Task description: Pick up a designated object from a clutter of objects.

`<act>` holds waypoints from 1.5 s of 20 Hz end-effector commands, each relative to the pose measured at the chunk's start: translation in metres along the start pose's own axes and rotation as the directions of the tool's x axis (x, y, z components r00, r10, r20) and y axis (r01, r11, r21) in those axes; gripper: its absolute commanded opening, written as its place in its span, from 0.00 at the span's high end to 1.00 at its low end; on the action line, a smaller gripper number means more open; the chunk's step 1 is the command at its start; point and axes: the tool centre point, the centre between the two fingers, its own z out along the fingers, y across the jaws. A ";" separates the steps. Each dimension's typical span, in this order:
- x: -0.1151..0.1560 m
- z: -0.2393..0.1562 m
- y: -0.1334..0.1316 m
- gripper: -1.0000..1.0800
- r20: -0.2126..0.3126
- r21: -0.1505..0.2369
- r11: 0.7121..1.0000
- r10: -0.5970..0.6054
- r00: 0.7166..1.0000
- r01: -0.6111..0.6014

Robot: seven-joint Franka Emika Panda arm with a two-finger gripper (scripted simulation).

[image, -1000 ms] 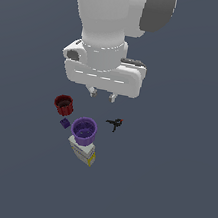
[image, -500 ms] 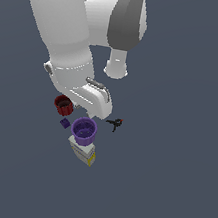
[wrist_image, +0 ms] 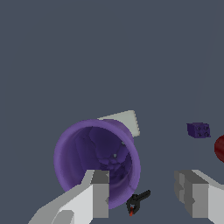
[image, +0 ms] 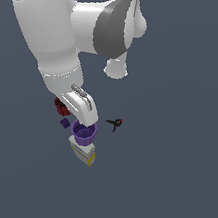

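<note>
The purple cup (image: pixel 83 133) stands upright among the clutter, and its open mouth is at the lower left of the wrist view (wrist_image: pixel 94 151). My gripper (image: pixel 88 121) is open just above the cup's rim. In the wrist view the gripper (wrist_image: pixel 146 192) straddles the rim. One finger (wrist_image: pixel 99 194) is over the cup's mouth and the other finger (wrist_image: pixel 192 194) is outside it. Nothing is held. The red cup (image: pixel 59 105) is partly hidden behind my hand, and its edge shows in the wrist view (wrist_image: pixel 220 148).
A tiny purple cube (image: pixel 65 122) lies beside the purple cup and shows in the wrist view (wrist_image: pixel 198 130). A white-yellow box (image: pixel 83 153) touches the cup's side (wrist_image: pixel 123 120). A black red-tipped clamp (image: pixel 114 123) lies near the exterior view's middle (wrist_image: pixel 137 201).
The arm has swung over and dropped. The gripper has moved from above the clutter down to the purple cup's rim. The objects have not moved.
</note>
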 end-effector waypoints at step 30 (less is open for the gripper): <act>-0.007 0.025 -0.009 1.00 -0.002 0.002 1.000 0.007 1.000 -0.007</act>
